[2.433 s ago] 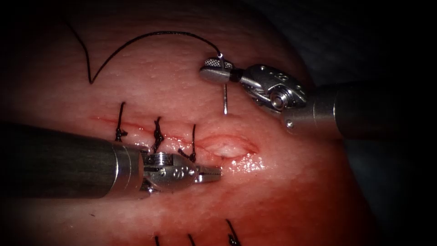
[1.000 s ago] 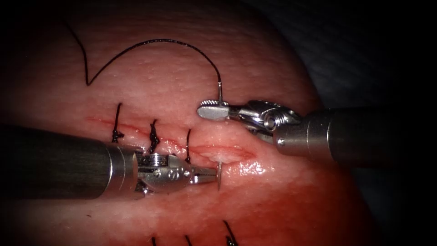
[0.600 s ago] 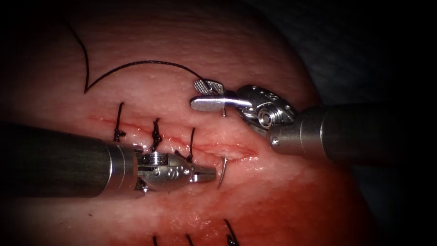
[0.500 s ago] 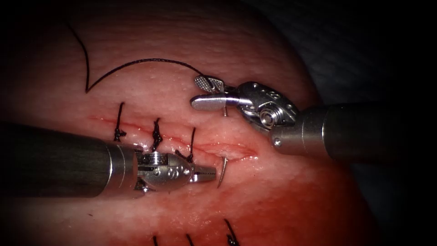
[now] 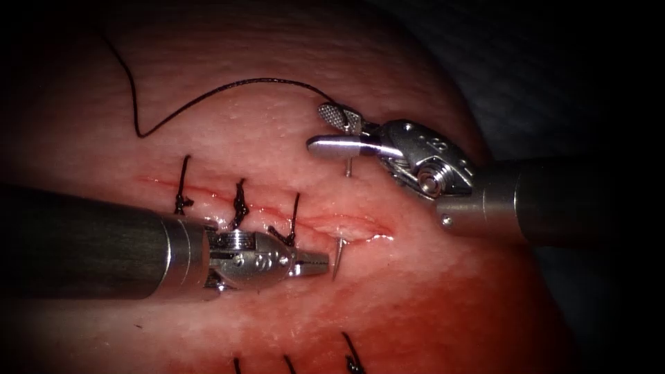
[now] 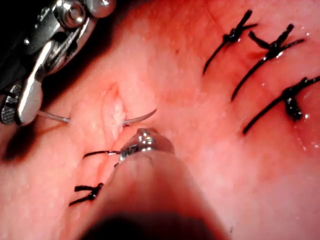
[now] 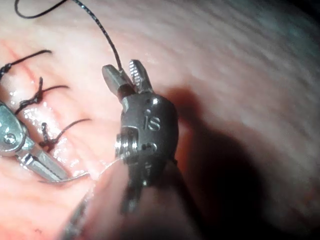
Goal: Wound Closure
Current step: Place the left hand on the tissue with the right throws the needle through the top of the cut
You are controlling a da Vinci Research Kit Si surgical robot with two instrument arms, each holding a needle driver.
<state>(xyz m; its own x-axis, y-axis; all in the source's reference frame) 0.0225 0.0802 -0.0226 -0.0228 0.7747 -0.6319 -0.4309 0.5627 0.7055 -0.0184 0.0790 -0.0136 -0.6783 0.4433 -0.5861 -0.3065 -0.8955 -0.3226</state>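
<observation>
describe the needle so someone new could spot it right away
Start at the open end of the cut in the tissue, right of the three dark stitches. The needle is in the tissue across the cut, its bare metal point showing just off the left end effector. Unlike the black thread, it is silvery.

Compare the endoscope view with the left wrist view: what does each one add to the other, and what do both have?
The endoscope view adds the long thread looping over the tissue to the open right gripper, which holds nothing, and the left gripper, shut and empty. The left wrist view adds the curve of the needle at its protruding tip and the knots of a second row of stitches. Both have the needle lying through the tissue across the open right end of the cut, its tip beside the left gripper and its tail near the right gripper.
</observation>
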